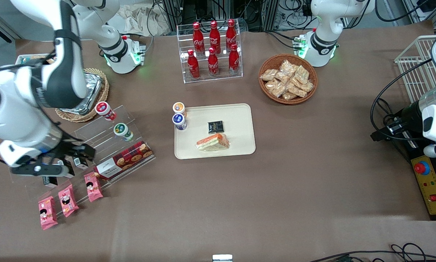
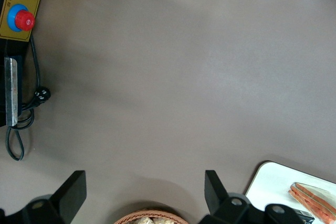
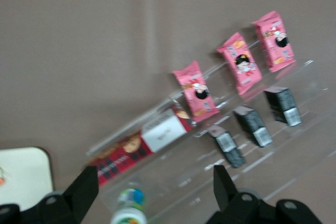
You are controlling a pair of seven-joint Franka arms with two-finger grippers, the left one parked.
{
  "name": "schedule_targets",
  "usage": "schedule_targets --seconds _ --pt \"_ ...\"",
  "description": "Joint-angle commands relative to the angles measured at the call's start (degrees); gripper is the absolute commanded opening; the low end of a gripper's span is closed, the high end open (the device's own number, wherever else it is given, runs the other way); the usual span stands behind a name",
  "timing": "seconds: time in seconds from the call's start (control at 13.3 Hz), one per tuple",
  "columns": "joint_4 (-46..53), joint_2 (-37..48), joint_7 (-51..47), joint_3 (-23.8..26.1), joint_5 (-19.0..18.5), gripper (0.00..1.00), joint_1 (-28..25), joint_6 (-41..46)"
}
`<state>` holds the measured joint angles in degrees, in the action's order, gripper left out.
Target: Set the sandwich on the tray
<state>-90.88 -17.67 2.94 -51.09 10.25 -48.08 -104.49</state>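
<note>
Now sandwich [image 1: 213,142] on tray [image 1: 239,120], end effector [image 1: 57,165] open, well apart

**The working arm hangs high with an open tool**

The right arm bends down from its base and reaches toward the front camera, at the working arm's end of the surface. Its tool [image 1: 57,165] hangs high with nothing in it. The two black fingers [image 3: 84,195] stand wide apart and point down.
</note>
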Motion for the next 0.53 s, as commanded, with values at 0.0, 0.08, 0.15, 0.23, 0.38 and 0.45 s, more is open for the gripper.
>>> schedule_targets --seconds 0.0,0.08,0.15,0.23,0.38,0.45 --pt "-0.53 4.74 7.68 -2.95 -1.01 0.98 0.62 3.22" --pt "-0.26 6.32 8.22 -4.18 -2.5 0.98 0.71 4.19" --pt "-0.17 7.81 8.31 -3.93 -4.34 0.98 2.01 4.64" --pt "-0.17 9.04 8.4 -2.54 -5.05 0.98 5.42 4.99" --pt "-0.09 10.89 8.14 7.61 -5.24 0.98 16.46 5.61" --pt "-0.09 11.68 8.05 13.41 -5.5 0.98 21.83 5.61"
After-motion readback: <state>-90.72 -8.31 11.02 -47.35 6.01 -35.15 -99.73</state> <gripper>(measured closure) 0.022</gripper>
